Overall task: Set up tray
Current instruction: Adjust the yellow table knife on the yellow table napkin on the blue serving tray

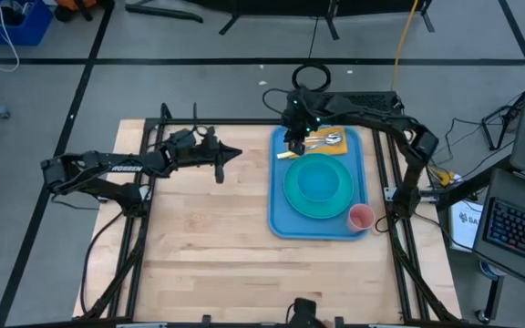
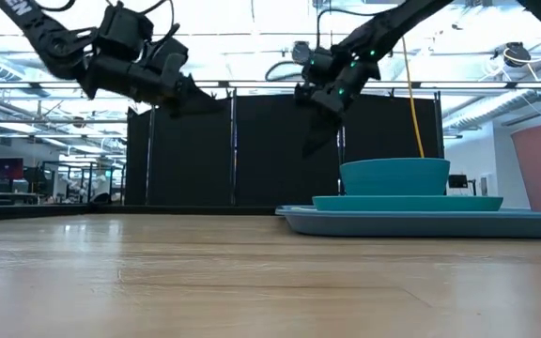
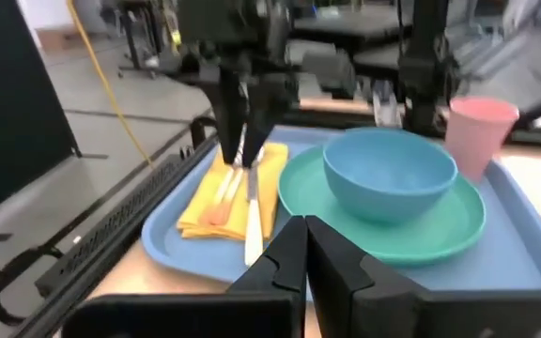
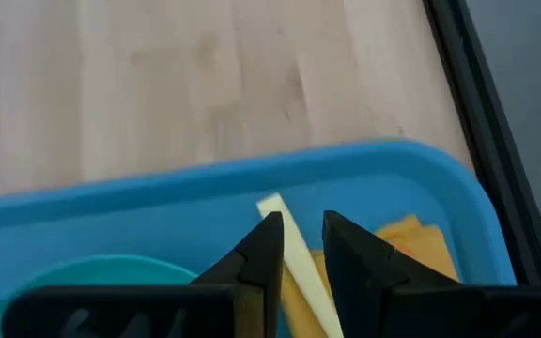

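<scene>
Blue tray (image 1: 279,196) sits on the right half of the counter (image 1: 199,246), near its right edge. On it: turquoise plate (image 1: 292,196) with a blue bowl (image 1: 319,182) in the middle, pink cup (image 1: 360,217) at the tray's near right corner, yellow napkin (image 3: 205,208) with cutlery (image 3: 252,221) at the far end. Right claw (image 4: 297,235) hangs over the napkin end, fingers slightly parted and empty, well above a pale utensil handle. Left claw (image 3: 304,246) clenched, empty, raised above the counter's far left part.
</scene>
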Controlling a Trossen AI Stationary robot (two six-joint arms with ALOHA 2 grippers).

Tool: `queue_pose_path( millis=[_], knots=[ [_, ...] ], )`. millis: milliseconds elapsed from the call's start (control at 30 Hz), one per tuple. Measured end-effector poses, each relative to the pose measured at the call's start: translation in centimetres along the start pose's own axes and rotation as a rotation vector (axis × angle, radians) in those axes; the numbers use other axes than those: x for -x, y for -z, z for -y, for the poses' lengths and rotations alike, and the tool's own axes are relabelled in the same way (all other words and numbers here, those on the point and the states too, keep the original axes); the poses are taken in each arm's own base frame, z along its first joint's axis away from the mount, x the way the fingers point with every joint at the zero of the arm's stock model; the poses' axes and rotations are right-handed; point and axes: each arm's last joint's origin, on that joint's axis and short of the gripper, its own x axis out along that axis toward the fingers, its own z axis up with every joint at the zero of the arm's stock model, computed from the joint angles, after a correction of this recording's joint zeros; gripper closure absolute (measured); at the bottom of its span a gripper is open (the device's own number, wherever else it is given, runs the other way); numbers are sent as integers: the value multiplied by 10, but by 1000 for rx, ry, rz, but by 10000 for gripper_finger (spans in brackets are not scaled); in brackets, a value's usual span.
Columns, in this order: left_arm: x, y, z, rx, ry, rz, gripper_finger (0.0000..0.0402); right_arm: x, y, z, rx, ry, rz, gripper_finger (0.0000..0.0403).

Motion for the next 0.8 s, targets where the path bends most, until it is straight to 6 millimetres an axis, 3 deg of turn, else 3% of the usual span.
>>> queue_pose_path(
  millis=[333, 800],
  knots=[
    [16, 26, -1, 23, -132, 76, 365, -1, 11, 24, -40, -2, -94, 332],
    [17, 32, -1, 11, -153, 38, 364, -2, 11, 17, -68, -19, -119, 332]
  ],
)
